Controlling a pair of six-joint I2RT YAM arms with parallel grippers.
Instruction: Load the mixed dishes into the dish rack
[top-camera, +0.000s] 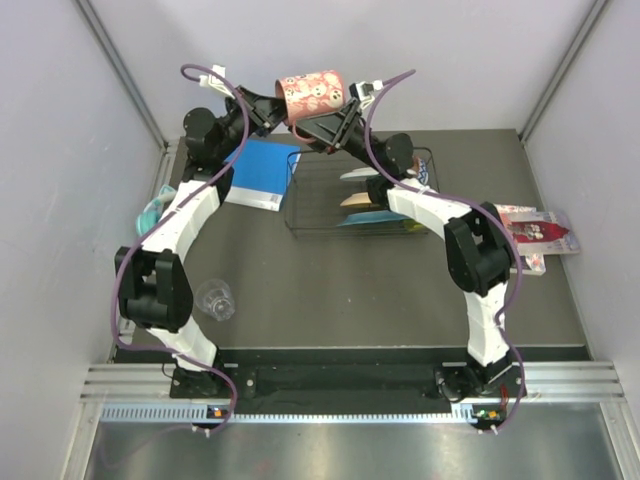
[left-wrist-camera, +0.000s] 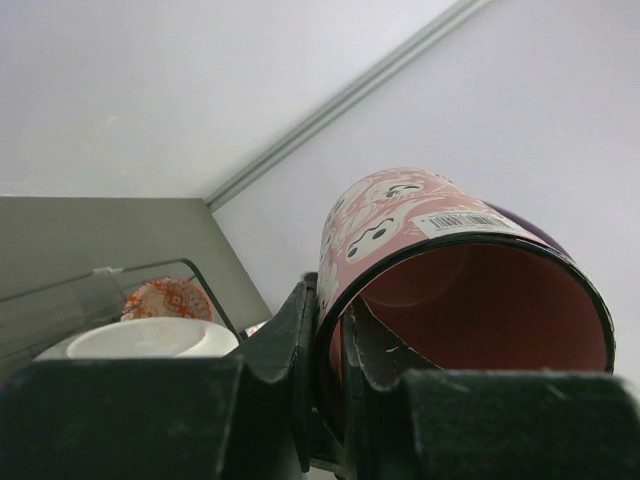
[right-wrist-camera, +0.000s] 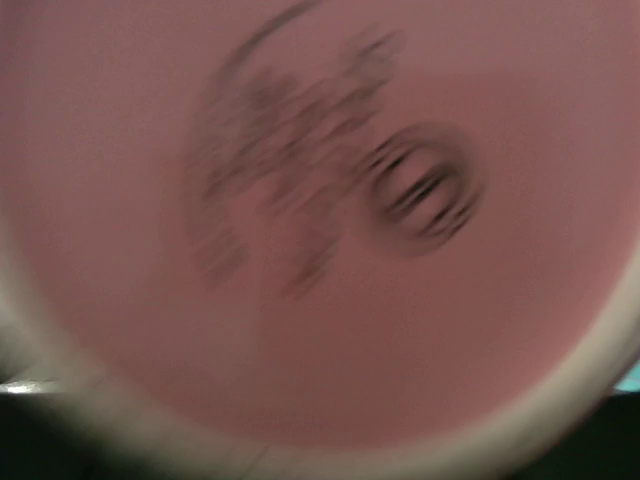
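A pink-red cylindrical mug with white cartoon figures and a black rim (top-camera: 312, 92) is in the air, tipped onto its side, above the far edge of the desk (top-camera: 400, 300) near its middle. The left tool (left-wrist-camera: 335, 335) is clenched on its rim, 1 finger (left-wrist-camera: 290, 340) outside the wall and 1 inside. The right tool (top-camera: 322, 122) sits against the mug from the other side. Its wrist view is only a blurred pink surface, so I cannot tell whether it grips.

The black wire dish rack (top-camera: 300, 205) stands by the far edge and holds 3 plates on edge: white (top-camera: 358, 175), peach (top-camera: 358, 200), teal (top-camera: 362, 218). The left wrist view also shows a red patterned bowl (left-wrist-camera: 165, 298) in it.

A clear glass (top-camera: 215, 298) stands toward the near-left corner.
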